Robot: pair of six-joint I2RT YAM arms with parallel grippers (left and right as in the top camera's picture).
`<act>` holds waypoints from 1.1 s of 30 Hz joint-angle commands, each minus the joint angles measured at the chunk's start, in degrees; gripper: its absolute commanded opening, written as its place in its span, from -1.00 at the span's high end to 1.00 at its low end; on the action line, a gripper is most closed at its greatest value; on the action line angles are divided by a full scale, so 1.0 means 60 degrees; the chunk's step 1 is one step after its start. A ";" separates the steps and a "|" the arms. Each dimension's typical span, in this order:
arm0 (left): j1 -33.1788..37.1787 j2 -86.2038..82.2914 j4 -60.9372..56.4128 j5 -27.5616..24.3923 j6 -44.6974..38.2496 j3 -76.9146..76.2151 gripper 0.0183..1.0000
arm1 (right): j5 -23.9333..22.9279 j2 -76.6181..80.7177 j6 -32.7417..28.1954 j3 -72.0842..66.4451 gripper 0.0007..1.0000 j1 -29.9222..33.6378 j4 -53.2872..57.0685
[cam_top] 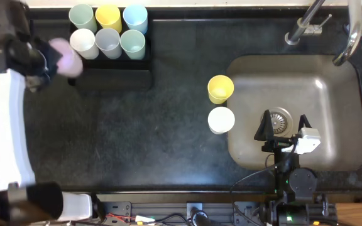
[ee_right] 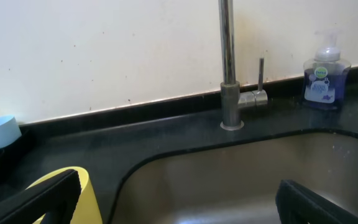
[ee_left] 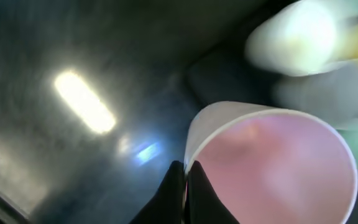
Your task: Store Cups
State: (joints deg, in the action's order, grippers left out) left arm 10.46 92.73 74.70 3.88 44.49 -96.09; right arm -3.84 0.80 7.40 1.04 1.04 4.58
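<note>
Nine cups total. Six stand upright in the black rack (cam_top: pixel 115 70), two rows of three. Back row: pale green cup (cam_top: pixel 82 16), yellow rack cup (cam_top: pixel 108 16), light blue cup (cam_top: pixel 135 17). Front row: white rack cup (cam_top: pixel 83 43), grey cup (cam_top: pixel 108 41), mint cup (cam_top: pixel 132 43).

The seventh, a pink cup (cam_top: pixel 68 58), is just off the rack's front-left corner, beside the white rack cup. It is held by the left gripper (ee_left: pixel 185 173), whose two fingers are pinched tight together on the cup's rim, with the cup tilted and its mouth open toward the wrist camera.

Two loose cups stand upright on the dark counter (cam_top: pixel 137 138), well to the right of the rack: a yellow loose cup (cam_top: pixel 220 88) and a white loose cup (cam_top: pixel 221 119), near each other, yellow nearer the back.

One sink (cam_top: pixel 332 81) lies further right of the rack, with one faucet (ee_right: pixel 227 62) and one soap bottle (ee_right: pixel 326 78) behind it. The right gripper (cam_top: pixel 285 125) is at the basin, fingers spread wide and holding nothing.
</note>
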 commanded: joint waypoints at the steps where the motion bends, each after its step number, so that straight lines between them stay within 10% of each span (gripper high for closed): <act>1: 0.0401 0.0040 -0.0284 -0.0215 0.0098 0.0550 0.96 | -0.0007 -0.0087 -0.0055 -0.0127 -1.00 0.0000 -0.0058; 33: -0.0193 0.2153 -0.2499 0.0342 0.0390 0.0550 0.96 | -0.0007 -0.0087 -0.0055 -0.0127 -0.99 0.0000 -0.0058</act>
State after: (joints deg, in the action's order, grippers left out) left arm 10.02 105.10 59.77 3.29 46.17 -91.88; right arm -3.84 0.80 7.40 1.04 1.04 4.56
